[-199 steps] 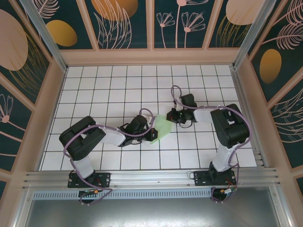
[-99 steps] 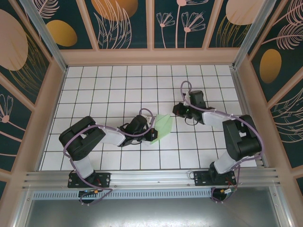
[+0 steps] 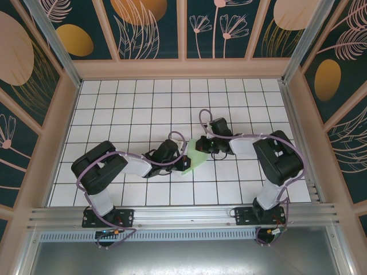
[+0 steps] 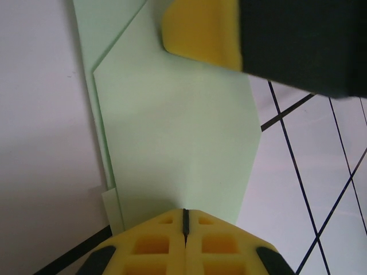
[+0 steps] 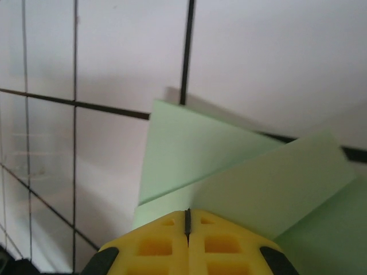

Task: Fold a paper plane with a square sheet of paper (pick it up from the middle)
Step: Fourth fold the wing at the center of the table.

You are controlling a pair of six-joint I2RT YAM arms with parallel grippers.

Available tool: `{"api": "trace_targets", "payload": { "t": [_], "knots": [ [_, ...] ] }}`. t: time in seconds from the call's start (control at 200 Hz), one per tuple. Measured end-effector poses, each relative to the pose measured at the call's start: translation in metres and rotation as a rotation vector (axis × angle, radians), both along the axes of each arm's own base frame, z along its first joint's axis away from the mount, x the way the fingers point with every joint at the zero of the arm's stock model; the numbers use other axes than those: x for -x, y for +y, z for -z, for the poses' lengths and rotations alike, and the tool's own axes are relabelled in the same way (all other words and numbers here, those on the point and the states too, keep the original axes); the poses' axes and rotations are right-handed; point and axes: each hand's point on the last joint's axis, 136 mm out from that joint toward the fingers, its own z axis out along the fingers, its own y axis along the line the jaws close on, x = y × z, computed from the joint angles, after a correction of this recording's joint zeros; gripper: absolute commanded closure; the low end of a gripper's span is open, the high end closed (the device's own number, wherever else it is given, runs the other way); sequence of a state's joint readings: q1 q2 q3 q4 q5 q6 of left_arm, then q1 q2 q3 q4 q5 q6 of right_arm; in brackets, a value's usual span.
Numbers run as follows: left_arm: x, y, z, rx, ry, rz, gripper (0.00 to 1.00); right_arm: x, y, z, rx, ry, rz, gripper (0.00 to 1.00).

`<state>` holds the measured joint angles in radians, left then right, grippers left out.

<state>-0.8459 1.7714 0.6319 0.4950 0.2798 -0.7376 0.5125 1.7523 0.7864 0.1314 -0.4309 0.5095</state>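
Note:
The square sheet of paper (image 3: 196, 156) is pale mint green and lies folded into overlapping flaps on the white grid table, near the middle. My left gripper (image 3: 184, 161) is shut, its yellow tip pressed on the paper's left part. In the left wrist view, the paper (image 4: 178, 132) spreads flat ahead of the left gripper (image 4: 184, 211). A yellow finger of the right gripper (image 4: 200, 34) rests on its far end. My right gripper (image 3: 202, 146) is shut at the paper's upper right edge. In the right wrist view, the right gripper (image 5: 187, 211) sits on a raised flap of the paper (image 5: 195, 152).
The white tiled table (image 3: 132, 103) is boxed in by patterned walls at the back (image 3: 183, 34) and both sides. An aluminium rail (image 3: 183, 215) runs along the near edge by the arm bases. Open tiles lie behind and to the left of the paper.
The right arm swung away to the right and back, then returned to the paper's upper right edge, still shut. The left arm and the paper under it stayed put.

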Motion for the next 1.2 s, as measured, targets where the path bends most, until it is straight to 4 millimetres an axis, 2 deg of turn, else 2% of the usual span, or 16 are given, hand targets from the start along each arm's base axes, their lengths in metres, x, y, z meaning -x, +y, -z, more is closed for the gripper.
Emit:
{"api": "trace_targets", "payload": {
  "t": [0.14,0.3,0.405,0.515,0.666,0.761,0.911,1.006,1.201],
  "knots": [
    [0.0,0.0,0.0,0.007,0.005,-0.007,1.0,-0.022,-0.018,0.003,0.018,-0.004,0.066,1.0],
    [0.0,0.0,0.0,0.015,0.009,-0.016,1.0,-0.061,-0.056,-0.002,0.097,-0.057,0.216,1.0],
    [0.0,0.0,-0.001,0.02,0.014,-0.022,1.0,-0.07,-0.062,-0.007,0.118,-0.083,0.246,1.0],
    [-0.001,0.0,-0.001,0.028,0.022,-0.037,1.0,-0.057,-0.052,-0.015,0.12,-0.102,0.225,1.0],
    [-0.003,0.001,-0.001,0.037,0.037,-0.066,1.0,-0.018,-0.038,-0.034,0.052,-0.137,0.192,1.0],
    [-0.003,0.001,-0.002,0.042,0.046,-0.081,1.0,0.0,-0.028,-0.04,-0.013,-0.128,0.161,1.0],
    [-0.004,0.001,-0.002,0.047,0.06,-0.097,1.0,0.02,0.0,-0.036,-0.078,-0.075,0.08,1.0],
    [-0.004,0.001,-0.002,0.048,0.063,-0.099,1.0,0.03,0.015,-0.026,-0.089,-0.032,0.034,1.0],
    [-0.003,0.002,-0.002,0.045,0.066,-0.097,1.0,0.034,0.02,-0.003,-0.068,0.041,0.023,1.0]
  ]
}}
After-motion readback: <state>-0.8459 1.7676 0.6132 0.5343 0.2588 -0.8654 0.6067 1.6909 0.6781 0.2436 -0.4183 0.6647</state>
